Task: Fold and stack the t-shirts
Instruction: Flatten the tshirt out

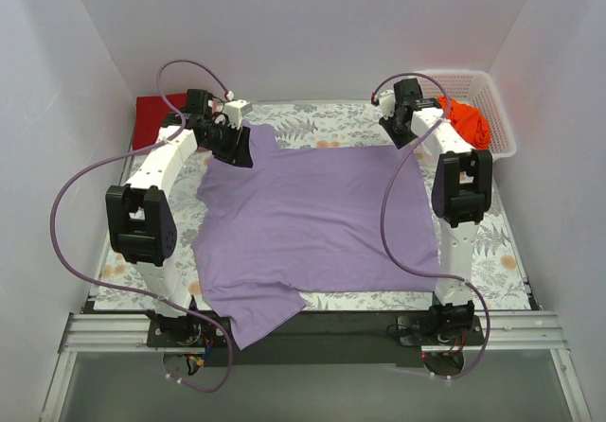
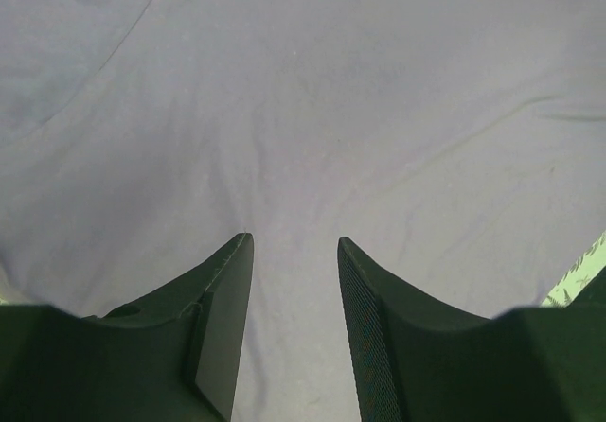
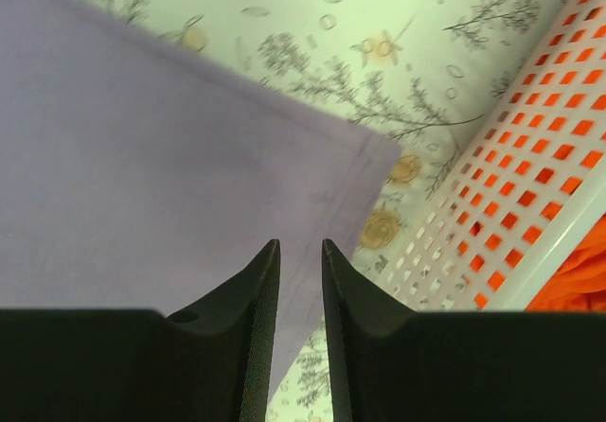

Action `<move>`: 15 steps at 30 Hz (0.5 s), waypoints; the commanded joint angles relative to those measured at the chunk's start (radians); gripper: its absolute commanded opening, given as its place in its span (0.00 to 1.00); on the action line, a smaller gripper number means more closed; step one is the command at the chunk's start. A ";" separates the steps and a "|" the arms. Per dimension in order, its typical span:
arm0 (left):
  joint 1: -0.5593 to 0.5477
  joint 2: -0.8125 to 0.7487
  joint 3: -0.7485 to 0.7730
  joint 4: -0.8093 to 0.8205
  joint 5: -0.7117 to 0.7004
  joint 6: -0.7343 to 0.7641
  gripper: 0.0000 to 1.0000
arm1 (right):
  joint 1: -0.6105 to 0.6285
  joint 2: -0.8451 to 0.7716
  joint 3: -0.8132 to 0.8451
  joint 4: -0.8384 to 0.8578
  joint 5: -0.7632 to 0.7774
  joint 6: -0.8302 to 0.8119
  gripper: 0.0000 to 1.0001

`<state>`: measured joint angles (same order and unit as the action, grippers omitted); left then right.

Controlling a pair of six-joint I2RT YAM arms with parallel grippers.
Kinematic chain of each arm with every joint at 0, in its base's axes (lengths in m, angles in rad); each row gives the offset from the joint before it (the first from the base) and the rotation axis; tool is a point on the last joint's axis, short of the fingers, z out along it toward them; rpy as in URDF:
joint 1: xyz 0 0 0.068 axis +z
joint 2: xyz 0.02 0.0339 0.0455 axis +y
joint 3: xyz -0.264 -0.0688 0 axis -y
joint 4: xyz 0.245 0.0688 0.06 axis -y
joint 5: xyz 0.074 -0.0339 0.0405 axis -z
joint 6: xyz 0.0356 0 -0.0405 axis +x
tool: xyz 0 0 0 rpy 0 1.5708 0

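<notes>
The lavender-purple t-shirt (image 1: 312, 219) lies spread flat on the table, one sleeve hanging over the near edge. My left gripper (image 1: 237, 148) hovers over its far left part, by the sleeve; in the left wrist view the gripper (image 2: 294, 242) is open and empty, with only purple cloth (image 2: 303, 110) below. My right gripper (image 1: 400, 136) is over the shirt's far right corner. In the right wrist view the gripper (image 3: 300, 244) is narrowly open above the hemmed edge (image 3: 350, 185), holding nothing. The dark red t-shirt (image 1: 154, 119) lies at the back left. The bright orange t-shirt (image 1: 471, 124) sits bunched in the basket.
The white lattice basket (image 1: 492, 100) stands at the back right, close to my right gripper; its wall also shows in the right wrist view (image 3: 492, 223). The floral table cloth (image 1: 322, 119) covers the table. White walls close in on three sides.
</notes>
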<state>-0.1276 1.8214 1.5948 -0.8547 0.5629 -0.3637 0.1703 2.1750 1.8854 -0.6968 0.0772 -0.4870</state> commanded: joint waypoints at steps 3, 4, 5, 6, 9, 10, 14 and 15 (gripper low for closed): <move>-0.004 -0.033 -0.038 0.094 0.005 -0.038 0.40 | -0.011 0.092 0.106 0.098 0.137 0.137 0.33; -0.004 -0.034 -0.042 0.101 0.002 -0.037 0.40 | -0.014 0.103 0.118 0.100 0.144 0.148 0.34; -0.004 -0.030 -0.045 0.106 -0.001 -0.038 0.40 | -0.015 0.114 0.121 0.102 0.154 0.160 0.34; -0.004 -0.028 -0.047 0.109 0.000 -0.038 0.40 | -0.017 0.132 0.124 0.102 0.156 0.177 0.35; -0.004 -0.022 -0.053 0.123 0.008 -0.046 0.40 | -0.032 0.158 0.124 0.112 0.168 0.237 0.38; -0.004 -0.017 -0.053 0.125 0.008 -0.047 0.40 | -0.032 0.158 0.123 0.115 0.162 0.237 0.38; -0.004 -0.008 -0.056 0.129 0.011 -0.049 0.40 | -0.051 0.178 0.126 0.128 0.142 0.315 0.40; -0.004 -0.008 -0.056 0.128 0.011 -0.047 0.40 | -0.060 0.180 0.124 0.137 0.141 0.326 0.40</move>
<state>-0.1303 1.8225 1.5448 -0.7509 0.5617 -0.4076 0.1410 2.3314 1.9755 -0.6029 0.2180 -0.2516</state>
